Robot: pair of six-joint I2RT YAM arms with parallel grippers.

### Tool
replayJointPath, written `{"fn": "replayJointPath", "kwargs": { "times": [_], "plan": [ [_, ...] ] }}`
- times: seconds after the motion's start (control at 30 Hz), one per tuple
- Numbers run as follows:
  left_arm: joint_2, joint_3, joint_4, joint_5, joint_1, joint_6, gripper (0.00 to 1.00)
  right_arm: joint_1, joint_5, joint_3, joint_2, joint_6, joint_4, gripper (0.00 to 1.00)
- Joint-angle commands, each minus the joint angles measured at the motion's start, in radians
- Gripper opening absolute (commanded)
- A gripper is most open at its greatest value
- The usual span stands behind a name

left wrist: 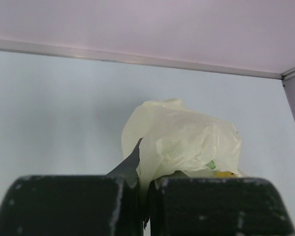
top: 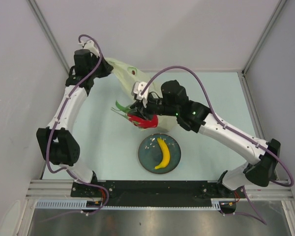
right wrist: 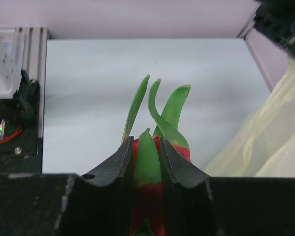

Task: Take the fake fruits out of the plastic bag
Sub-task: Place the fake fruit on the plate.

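Observation:
My right gripper [top: 140, 114] [right wrist: 147, 150] is shut on the red dragon fruit [top: 141, 121] [right wrist: 148, 164], held above the table just left of the bag's mouth; its green leaf tips [right wrist: 162, 110] stick out past the fingers. At the far left of the table my left gripper [top: 106, 67] [left wrist: 143, 196] is shut on a pinch of the pale yellow-green plastic bag [top: 130, 76] [left wrist: 182, 140], holding it up. A yellow fruit [left wrist: 225, 173] shows faintly low in the bag. The banana [top: 163, 153] lies on the dark plate [top: 148, 158].
The plate sits near the front middle, below the right gripper. White walls close in the back and both sides. An aluminium rail [top: 157, 189] with the arm bases runs along the near edge. The bag's side [right wrist: 280, 137] hangs close behind my right gripper.

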Motion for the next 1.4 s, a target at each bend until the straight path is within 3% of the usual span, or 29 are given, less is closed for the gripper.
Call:
{"fn": "replayJointPath", "kwargs": {
  "times": [0.0, 0.27, 0.43, 0.6, 0.77, 0.93, 1.2, 1.37],
  "plan": [
    [-0.103, -0.071, -0.005, -0.051, 0.01, 0.034, 0.0, 0.006, -0.02, -0.055, -0.069, -0.036, -0.046, 0.0],
    [-0.166, -0.207, 0.017, 0.02, 0.025, 0.023, 0.0, 0.026, -0.094, -0.124, -0.044, -0.15, -0.147, 0.0],
    [-0.171, -0.239, 0.02, 0.053, 0.031, 0.011, 0.0, 0.051, -0.206, -0.124, 0.0, -0.318, -0.189, 0.0],
    [-0.144, -0.262, 0.055, 0.182, 0.03, -0.009, 0.0, 0.083, -0.329, -0.121, 0.046, -0.428, -0.221, 0.0],
    [-0.146, -0.298, 0.044, 0.192, 0.03, 0.004, 0.0, 0.109, -0.416, -0.121, 0.095, -0.617, -0.32, 0.0],
    [-0.169, -0.35, 0.04, 0.185, 0.03, 0.023, 0.0, 0.114, -0.505, -0.121, 0.143, -0.914, -0.529, 0.0],
    [-0.167, -0.356, 0.029, 0.187, 0.03, 0.061, 0.0, 0.065, -0.548, -0.121, 0.233, -1.621, -0.86, 0.0],
    [-0.181, -0.37, 0.032, 0.188, 0.03, 0.069, 0.0, 0.037, -0.557, -0.123, 0.27, -1.78, -0.888, 0.0]
  ]
}}
